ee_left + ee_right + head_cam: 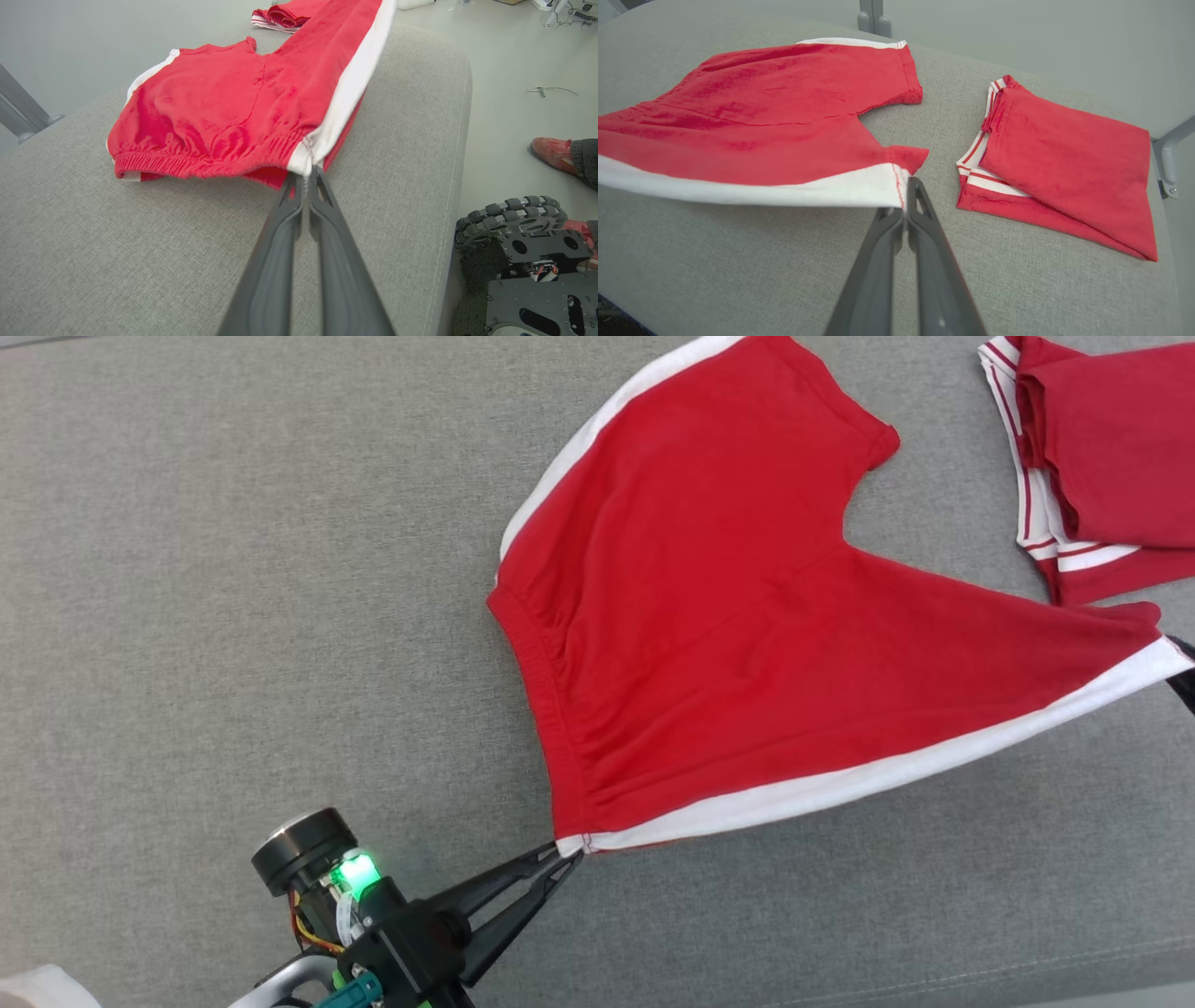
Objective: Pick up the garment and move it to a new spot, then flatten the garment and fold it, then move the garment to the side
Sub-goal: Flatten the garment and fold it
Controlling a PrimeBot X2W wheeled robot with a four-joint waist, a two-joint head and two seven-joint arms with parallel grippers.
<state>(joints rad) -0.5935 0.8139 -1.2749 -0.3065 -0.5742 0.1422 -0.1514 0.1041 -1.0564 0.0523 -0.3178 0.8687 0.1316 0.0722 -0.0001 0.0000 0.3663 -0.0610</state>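
The garment [747, 644] is a pair of red shorts with white side stripes, spread on a grey cushioned surface [233, 616]. My left gripper [568, 855] is shut on the garment's waistband corner at the white stripe; the left wrist view has the fingertips pinching that corner [306, 173]. My right gripper [903, 184] is shut on the hem corner of the near leg, holding the white stripe taut and slightly lifted. Its dark tip [1184, 674] peeks in at the head view's right edge. The far leg [859, 74] lies flat.
A second red garment with white trim [1102, 457] lies folded at the back right, close to the held leg's hem [1064, 177]. The cushion's edge [460, 140] drops to the floor, where a person's shoe [553, 151] and my wheeled base [518, 233] sit.
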